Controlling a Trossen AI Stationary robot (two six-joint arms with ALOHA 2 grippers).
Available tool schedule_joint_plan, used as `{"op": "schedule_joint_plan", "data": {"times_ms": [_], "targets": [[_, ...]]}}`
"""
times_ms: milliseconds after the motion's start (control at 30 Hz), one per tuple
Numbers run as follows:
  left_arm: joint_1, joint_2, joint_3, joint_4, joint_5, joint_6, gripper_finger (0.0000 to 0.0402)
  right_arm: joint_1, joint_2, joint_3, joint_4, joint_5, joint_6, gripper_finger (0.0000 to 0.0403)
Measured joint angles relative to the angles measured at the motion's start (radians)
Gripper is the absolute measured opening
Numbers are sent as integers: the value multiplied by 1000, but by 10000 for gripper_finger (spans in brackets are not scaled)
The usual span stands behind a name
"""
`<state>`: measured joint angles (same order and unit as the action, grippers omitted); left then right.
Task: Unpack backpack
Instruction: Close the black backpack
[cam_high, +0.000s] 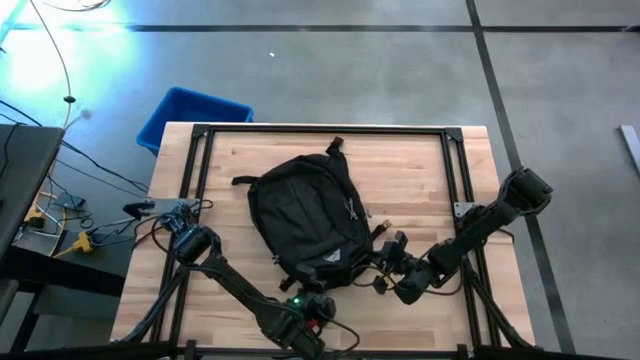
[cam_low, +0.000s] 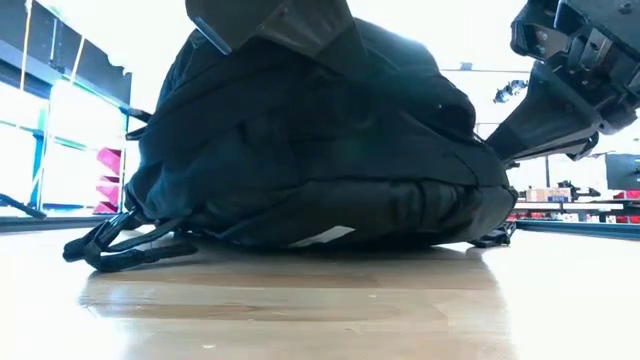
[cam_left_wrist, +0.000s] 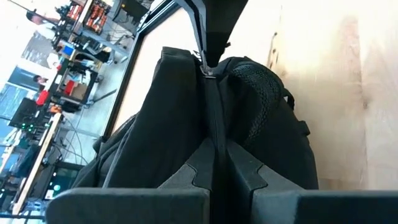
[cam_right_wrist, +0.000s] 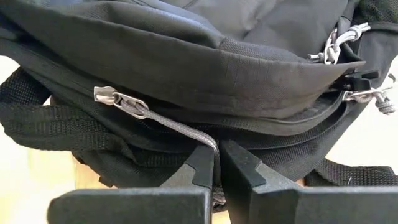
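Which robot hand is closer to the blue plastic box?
Left. The left gripper sits at the black fabric backpack's near end; the right gripper is on the backpack's far side from the blue plastic bin.

- Strong bluish glare is seen at the high view's upper left corner, over the floor.
- In the low view the room behind is blown out white; the backpack (cam_low: 310, 150) is rendered nearly as a silhouette.
- A soft reflection is cast on the table (cam_low: 320, 300), blurred nearest the lens.
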<state>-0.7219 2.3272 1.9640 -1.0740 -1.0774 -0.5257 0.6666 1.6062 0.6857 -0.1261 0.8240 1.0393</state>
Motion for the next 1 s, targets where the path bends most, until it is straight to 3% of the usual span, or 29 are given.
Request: {"op": "schedule_joint_plan", "data": {"times_ms": [100, 167, 300, 433, 567, 800, 1000], "targets": [[-2, 0, 0, -23, -4, -32, 0, 3, 0, 0, 0, -1, -48, 0], [-4, 0, 0, -22, -1, -39, 0, 15, 1, -1, 11, 5, -163, 0], [-45, -25, -4, -27, 45, -39, 0, 54, 5, -12, 259, -14, -421, 0], [-1, -10, 2, 29, 114, -19, 0, 88, 8, -24, 433, -65, -614, 0], [52, 16, -4, 84, 116, 12, 0, 108, -5, -19, 550, -97, -664, 0], [115, 29, -3, 110, 145, 80, 4, 111, -2, -19, 738, -290, -790, 0], [120, 26, -1, 101, 124, 184, 39, 108, 3, -19, 809, -351, -834, 0]]}}
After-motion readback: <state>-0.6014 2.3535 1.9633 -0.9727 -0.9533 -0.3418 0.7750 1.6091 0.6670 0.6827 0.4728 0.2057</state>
